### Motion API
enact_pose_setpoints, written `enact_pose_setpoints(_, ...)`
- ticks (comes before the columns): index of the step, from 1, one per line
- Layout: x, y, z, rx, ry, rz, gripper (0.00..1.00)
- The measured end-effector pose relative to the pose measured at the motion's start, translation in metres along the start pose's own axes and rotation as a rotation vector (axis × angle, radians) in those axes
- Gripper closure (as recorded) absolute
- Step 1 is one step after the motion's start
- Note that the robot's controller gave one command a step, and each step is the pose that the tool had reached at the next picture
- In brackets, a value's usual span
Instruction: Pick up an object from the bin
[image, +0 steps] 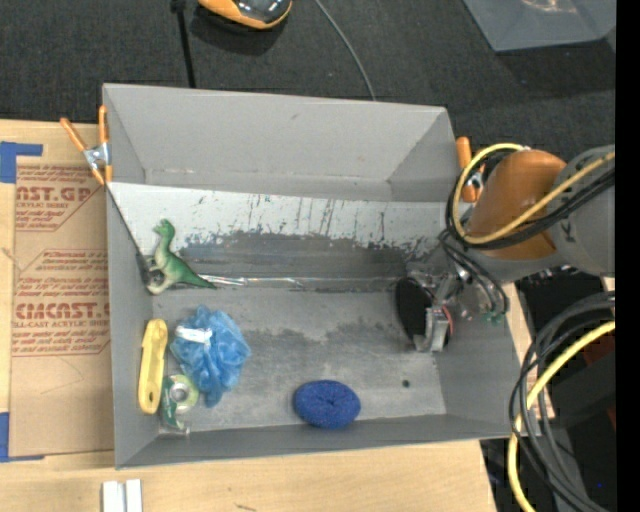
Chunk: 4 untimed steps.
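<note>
In the bin (300, 310) the toy dinosaur (170, 262) stands against the left wall. In front of it, toward the front left corner, lies the mesh pouf (212, 352), with the long bar (152, 365) just left of it and a small ring (178, 396) at its front. The round pad (326, 404) lies to their right by the front wall. The gripper (432, 325) is at the right wall.

even, fairly bright overhead light fills the bin (270, 140); its back wall is palest. a pale sheen streaks the floor. short soft shadows sit under the ball (326, 404) and dinosaur (170, 262).
</note>
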<state>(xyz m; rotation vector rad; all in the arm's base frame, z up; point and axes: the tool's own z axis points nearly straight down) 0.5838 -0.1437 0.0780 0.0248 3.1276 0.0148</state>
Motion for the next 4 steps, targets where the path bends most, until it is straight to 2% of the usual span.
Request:
enact_pose_setpoints(3, 0.009, -0.005, -0.011, -0.004, -0.002, -0.012, 1.00)
enact_pose_setpoints(4, 0.010, 0.008, -0.170, -0.005, -0.008, -0.076, 1.00)
